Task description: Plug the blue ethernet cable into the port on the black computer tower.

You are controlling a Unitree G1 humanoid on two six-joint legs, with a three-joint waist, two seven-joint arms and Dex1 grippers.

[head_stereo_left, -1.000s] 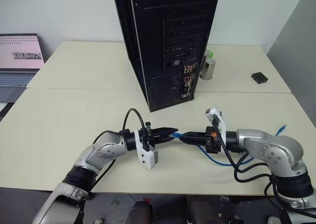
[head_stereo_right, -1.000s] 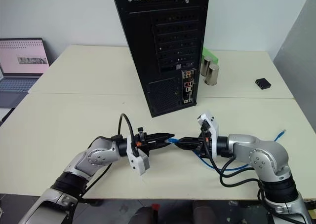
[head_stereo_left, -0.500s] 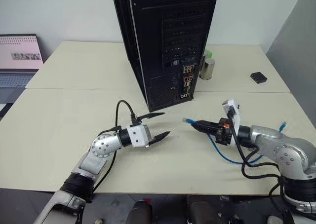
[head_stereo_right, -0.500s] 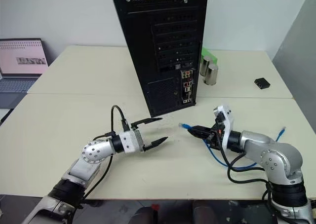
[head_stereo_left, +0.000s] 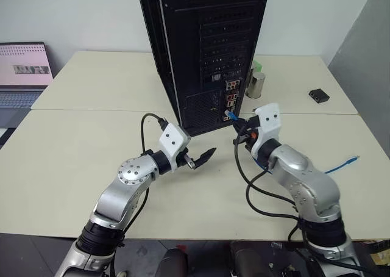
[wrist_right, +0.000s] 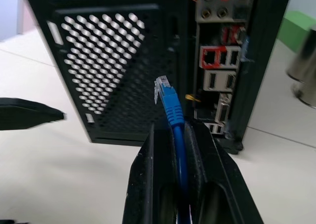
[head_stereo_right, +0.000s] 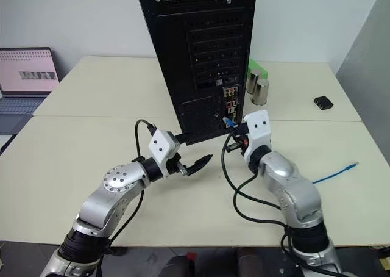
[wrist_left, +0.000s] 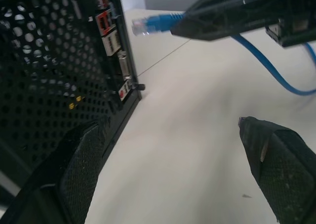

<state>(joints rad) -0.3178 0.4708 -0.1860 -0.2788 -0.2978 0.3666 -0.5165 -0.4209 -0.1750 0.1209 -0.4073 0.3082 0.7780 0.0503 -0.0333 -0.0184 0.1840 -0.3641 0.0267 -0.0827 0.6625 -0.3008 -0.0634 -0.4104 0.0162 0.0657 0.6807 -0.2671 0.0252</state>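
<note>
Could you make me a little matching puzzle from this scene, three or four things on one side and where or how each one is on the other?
Things:
1. left gripper
2. right gripper
3. laptop
4. small black box

States or places:
a. at the scene's far left edge, screen lit
b. shut on the blue ethernet cable, plug aimed at the black computer tower
c. open, holding nothing
d. lying on the table, far right

Pairs: 1-c, 2-b, 3-a, 4-d
</note>
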